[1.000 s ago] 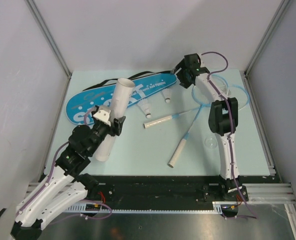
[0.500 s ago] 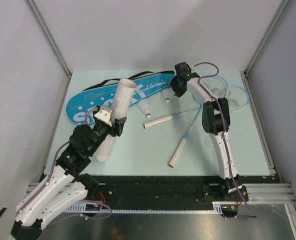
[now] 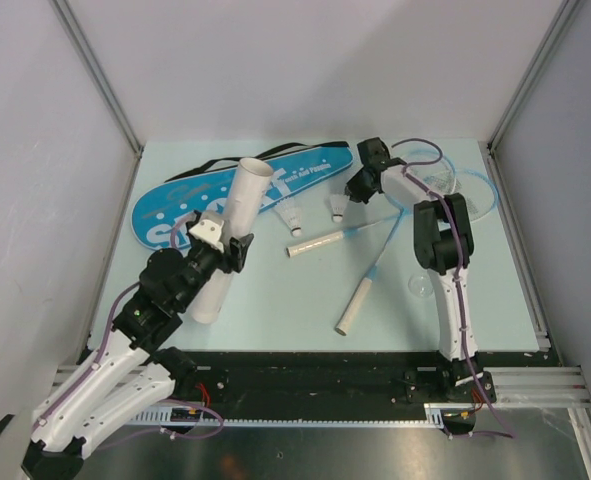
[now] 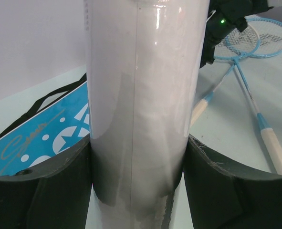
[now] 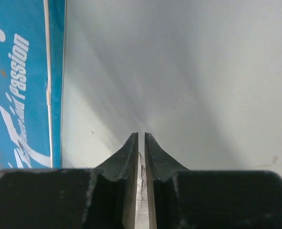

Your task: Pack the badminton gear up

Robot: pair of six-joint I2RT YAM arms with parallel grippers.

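At the far tip of the blue SPORT racket cover [image 3: 170, 213], right gripper [image 3: 352, 193]: fingers pinched almost together on a thin white edge, judged to be the feather skirt of a shuttlecock [image 3: 337, 207].
Left gripper [image 3: 225, 247]: clamped around the white cardboard tube [image 3: 245, 195], midway along its length, open mouth tilted up and away.
Loose on the table [image 3: 275, 290], 2nd shuttlecock [image 3: 295, 219]: between tube and rackets [image 3: 445, 188].
Rackets: 2, crossed at right, handles toward the arms, outside the cover.
Step in hand, as a judgement: grasping the shuttlecock to take it to the tube mouth.
Doing it well: lift clear first, cork end down; centre over the mouth; release only once inside the rim; brace the tube, mouth leaning toward the right arm; grip lightly, since feathers crush easily.
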